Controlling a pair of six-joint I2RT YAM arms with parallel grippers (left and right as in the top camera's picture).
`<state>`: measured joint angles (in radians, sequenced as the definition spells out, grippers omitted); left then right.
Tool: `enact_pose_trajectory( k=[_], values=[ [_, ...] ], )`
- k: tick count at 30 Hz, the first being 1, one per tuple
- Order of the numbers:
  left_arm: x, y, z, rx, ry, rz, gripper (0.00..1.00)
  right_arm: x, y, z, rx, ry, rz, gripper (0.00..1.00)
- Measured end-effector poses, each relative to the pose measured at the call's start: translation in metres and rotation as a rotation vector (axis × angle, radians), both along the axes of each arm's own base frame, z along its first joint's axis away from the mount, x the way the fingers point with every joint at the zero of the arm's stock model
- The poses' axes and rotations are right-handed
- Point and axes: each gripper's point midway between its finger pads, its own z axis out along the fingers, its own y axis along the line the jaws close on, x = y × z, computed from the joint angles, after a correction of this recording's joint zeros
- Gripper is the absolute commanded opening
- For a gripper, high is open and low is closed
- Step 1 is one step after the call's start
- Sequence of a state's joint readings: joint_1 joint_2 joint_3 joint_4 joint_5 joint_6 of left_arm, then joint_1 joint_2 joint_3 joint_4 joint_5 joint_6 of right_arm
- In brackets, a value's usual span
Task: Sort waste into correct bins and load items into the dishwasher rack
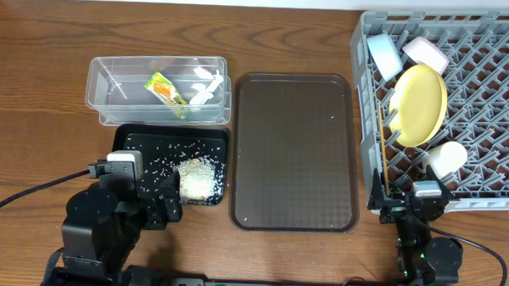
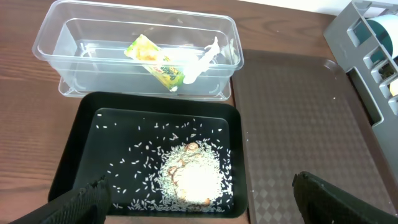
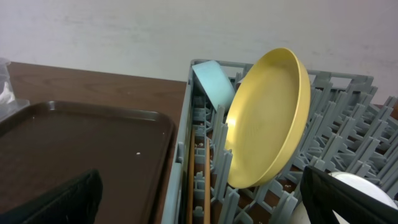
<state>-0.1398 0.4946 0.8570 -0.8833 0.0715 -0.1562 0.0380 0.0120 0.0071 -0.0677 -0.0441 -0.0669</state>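
Observation:
The grey dishwasher rack (image 1: pixel 493 109) at the right holds the yellow plate (image 1: pixel 419 105) on edge, the light blue bowl (image 1: pixel 383 54), the pale pink bowl (image 1: pixel 426 54), the white cup (image 1: pixel 447 158) and the chopsticks (image 1: pixel 381 152) along its left wall. The clear tub (image 1: pixel 112 91) holds the green-yellow wrapper (image 1: pixel 165 91) and the white plastic scrap (image 1: pixel 207 89). The black tray (image 1: pixel 127 143) holds rice scraps (image 1: pixel 197 178). My left gripper (image 2: pixel 199 202) is open and empty over the tray's near edge. My right gripper (image 3: pixel 199 199) is open and empty at the rack's front left corner.
The large brown serving tray (image 1: pixel 295 153) lies between the bins and the rack, with only a speck on it. The wooden table (image 1: pixel 36 84) extends to the left and back. Both arm bases and a cable sit along the front edge.

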Motion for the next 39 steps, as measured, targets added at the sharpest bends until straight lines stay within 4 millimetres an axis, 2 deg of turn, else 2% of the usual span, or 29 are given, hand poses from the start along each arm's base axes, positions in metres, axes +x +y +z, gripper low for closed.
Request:
enact_pose_trajectory(
  k=[6,10,15,23,31,38,39],
  values=[
    [0.000,0.002,0.001,-0.001,-0.003,0.009,0.95,0.000,0.000,0.000,0.000,0.000,0.000,0.99],
    [-0.004,0.015,0.002,0.005,-0.041,0.068,0.95,0.000,0.000,0.000,0.000,0.000,0.000,0.99],
    [-0.003,0.031,-0.016,0.013,-0.123,0.148,0.95,0.000,0.000,0.000,0.000,0.000,-0.001,0.99],
    [0.027,0.035,-0.055,0.006,-0.387,0.166,0.95,0.000,-0.001,0.000,-0.001,0.000,-0.004,0.99],
    [0.049,0.035,-0.052,-0.010,-0.625,0.165,0.95,0.000,-0.001,0.000,-0.001,0.000,-0.004,0.99],
    [0.051,0.034,-0.090,0.021,-0.512,0.151,0.95,0.000,-0.001,0.000,-0.001,0.000,-0.005,0.99],
    [0.051,0.034,-0.090,0.023,-0.508,0.147,0.95,0.000,-0.001,0.000,-0.001,-0.001,-0.007,0.99]
  ],
)
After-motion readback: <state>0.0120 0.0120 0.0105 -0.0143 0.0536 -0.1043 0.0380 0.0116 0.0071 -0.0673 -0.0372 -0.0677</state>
